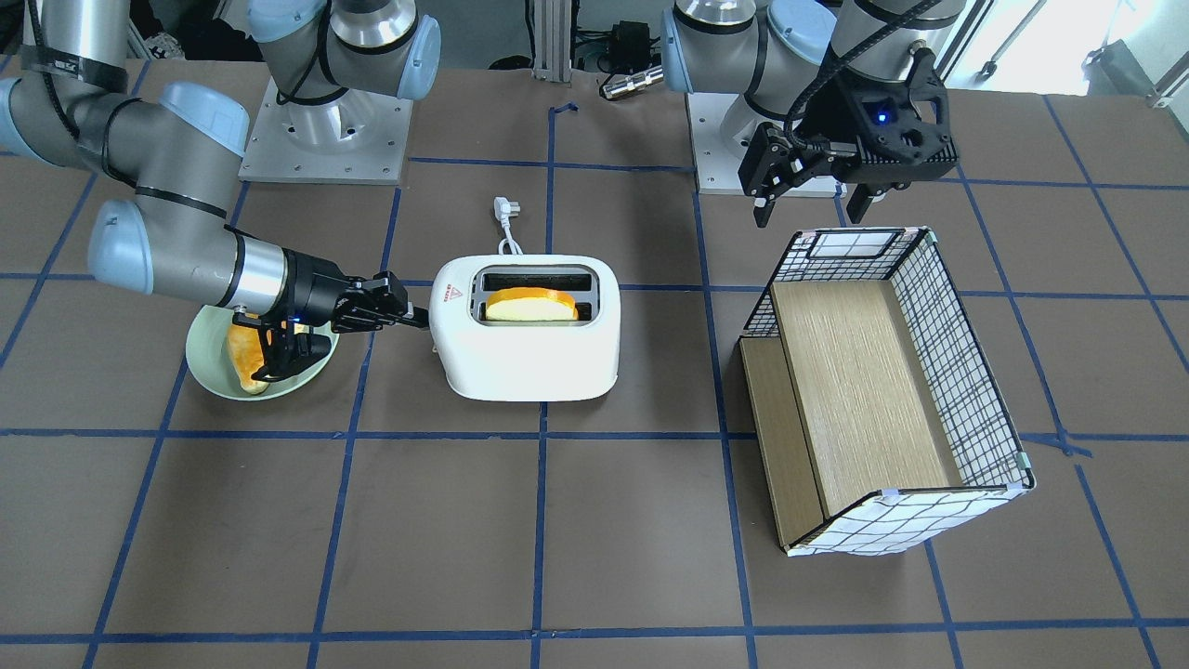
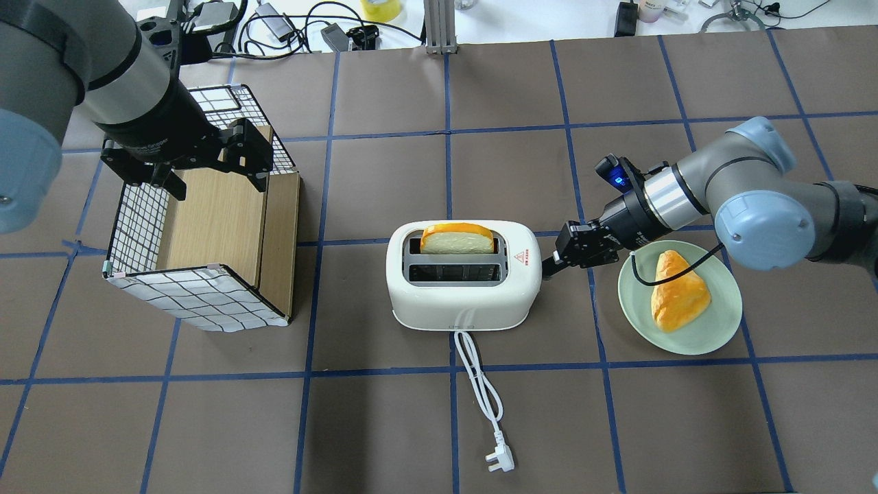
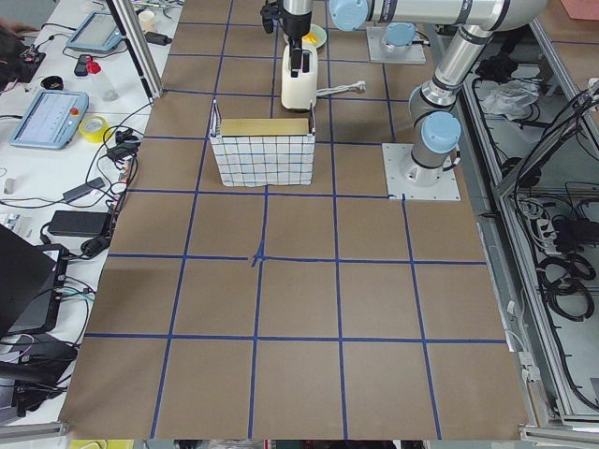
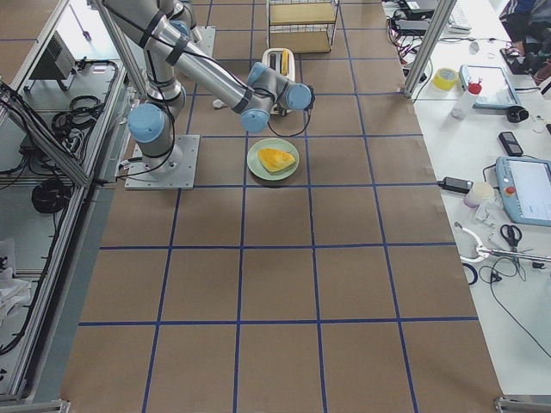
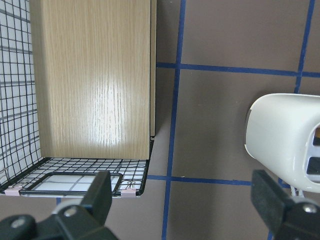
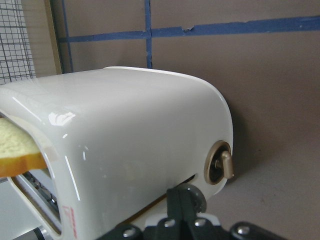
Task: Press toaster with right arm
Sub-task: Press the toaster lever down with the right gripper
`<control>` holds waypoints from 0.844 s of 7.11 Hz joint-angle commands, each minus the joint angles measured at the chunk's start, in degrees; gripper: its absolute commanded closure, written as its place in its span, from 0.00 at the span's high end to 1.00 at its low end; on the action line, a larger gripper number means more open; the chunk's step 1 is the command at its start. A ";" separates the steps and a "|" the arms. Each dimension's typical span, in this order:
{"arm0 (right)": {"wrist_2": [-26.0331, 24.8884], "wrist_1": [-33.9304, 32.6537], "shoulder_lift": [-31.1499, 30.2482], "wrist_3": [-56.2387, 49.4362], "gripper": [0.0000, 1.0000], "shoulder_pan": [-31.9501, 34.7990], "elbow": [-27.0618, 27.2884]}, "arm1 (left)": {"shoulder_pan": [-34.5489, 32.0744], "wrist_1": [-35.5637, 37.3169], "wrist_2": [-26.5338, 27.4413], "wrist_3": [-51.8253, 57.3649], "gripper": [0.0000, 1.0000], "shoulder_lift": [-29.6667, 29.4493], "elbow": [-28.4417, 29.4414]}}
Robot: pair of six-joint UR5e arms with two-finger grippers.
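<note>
The white toaster (image 2: 459, 295) stands mid-table, with a bread slice (image 2: 456, 239) sticking up from its far slot. It also shows in the front view (image 1: 525, 358) and the right wrist view (image 6: 125, 135). My right gripper (image 2: 549, 266) is shut, with its tips against the toaster's end face below the red triangle sticker (image 2: 520, 258). In the right wrist view the fingertips (image 6: 186, 199) sit by that end, next to a round bronze knob (image 6: 220, 167). My left gripper (image 2: 206, 161) is open and empty above the wire basket (image 2: 199, 295).
A green plate (image 2: 713, 336) with a bread piece (image 2: 679, 298) lies under my right forearm. The toaster's white cord and plug (image 2: 499, 460) trail toward the robot's side. The basket holds a wooden shelf (image 2: 212, 219), a grid square left of the toaster.
</note>
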 commanded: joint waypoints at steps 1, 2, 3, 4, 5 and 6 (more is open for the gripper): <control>-0.10 -0.51 0.09 0.00 0.00 0.00 0.18 | 0.00 0.00 0.06 0.00 1.00 0.00 0.00; -0.19 -0.51 0.09 0.00 0.00 0.00 0.18 | 0.00 0.00 0.06 0.00 1.00 0.00 0.00; -0.19 -0.51 0.09 0.00 0.00 0.00 0.18 | 0.00 0.00 0.06 0.00 1.00 0.00 0.00; -0.71 -0.51 0.00 0.18 0.00 0.00 0.10 | 0.00 0.00 0.06 0.00 1.00 0.00 0.00; -0.89 -0.51 -0.18 0.96 0.00 0.00 0.01 | 0.00 0.00 0.06 0.00 1.00 0.00 0.00; -0.89 -0.34 -0.53 3.23 0.00 0.00 -0.60 | 0.00 0.00 0.06 0.00 1.00 0.00 0.00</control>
